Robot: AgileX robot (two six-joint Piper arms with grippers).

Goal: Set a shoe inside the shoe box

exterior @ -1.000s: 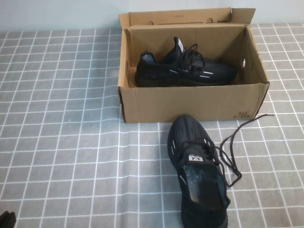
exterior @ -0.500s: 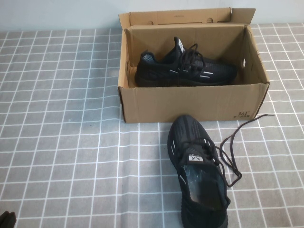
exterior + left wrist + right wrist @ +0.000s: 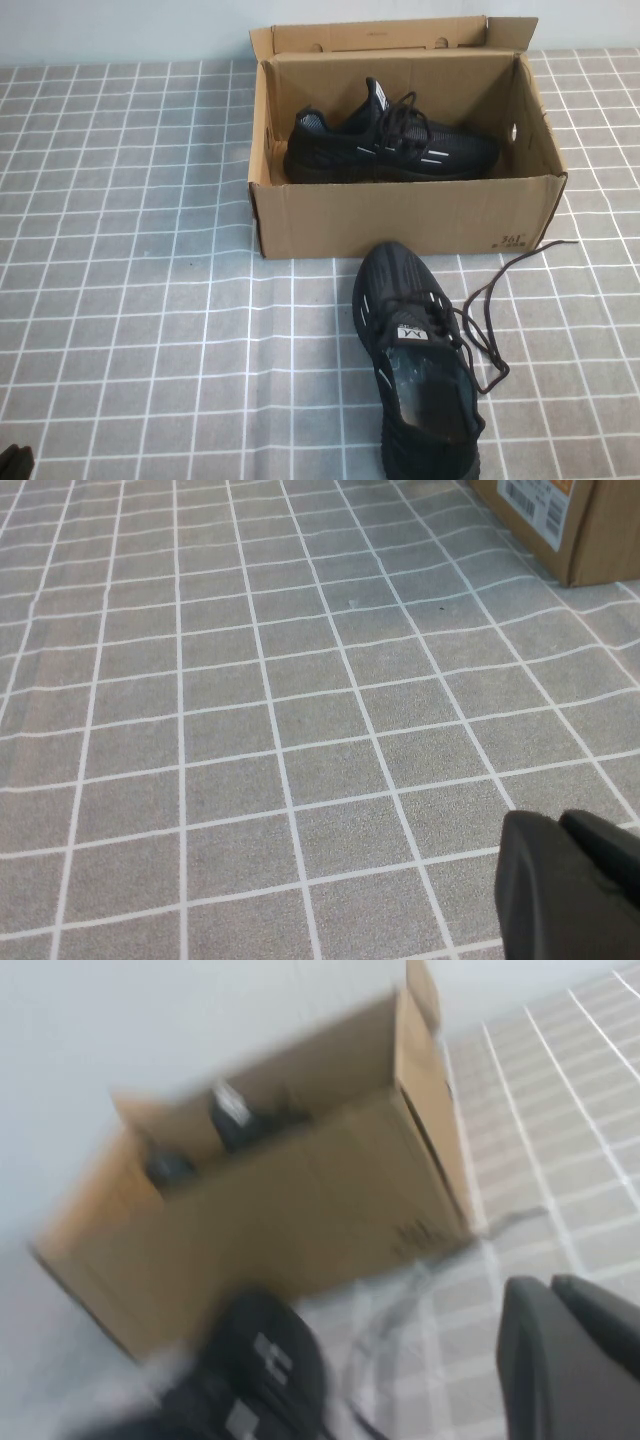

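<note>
L gripper (image 3: 572, 880): low, near edge | R gripper (image 3: 575, 1360): raised, off-table

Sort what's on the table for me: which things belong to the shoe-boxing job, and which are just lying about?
Job:
- shoe, on the cloth in front of the box, laces trailing
- shoe box, open
- left gripper, low over bare cloth
- right gripper, near the shoe

Not in play:
- twin sneaker, already inside the box
- checked tablecloth

From my remote station: the shoe's (image 3: 415, 355) white tongue tag (image 3: 411, 332) bears an "M"-like mark; the shoe box's (image 3: 400, 215) corner print (image 3: 510, 241) and barcode label (image 3: 535, 502) stay unreadable.
</note>
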